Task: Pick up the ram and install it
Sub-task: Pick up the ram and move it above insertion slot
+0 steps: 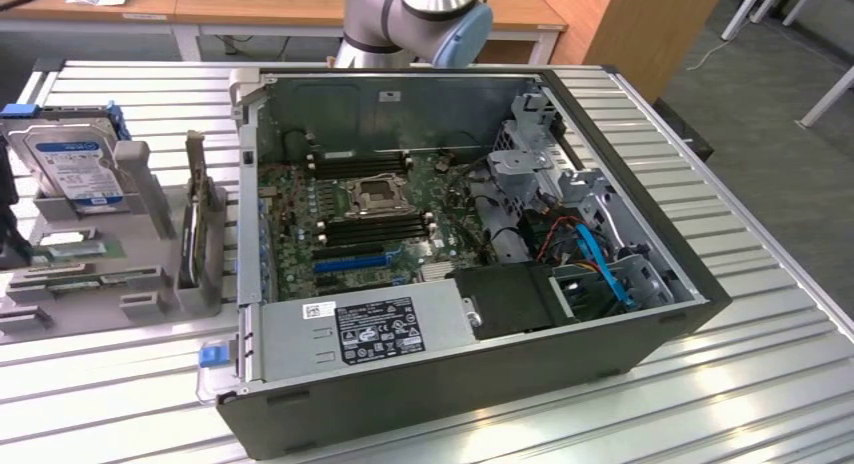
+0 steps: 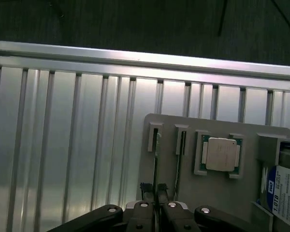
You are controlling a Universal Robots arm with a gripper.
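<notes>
Jaws nearly closed, ram [image 2: 156,145] on edge, pointing toward them

Exterior view high over table [image 1: 754,319]; wrist view close above shared holder [image 2: 152,166].

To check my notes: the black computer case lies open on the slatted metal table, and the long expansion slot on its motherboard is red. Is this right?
Only the colour is wrong: in the exterior view the long expansion slot is blue. The rest holds.
</notes>
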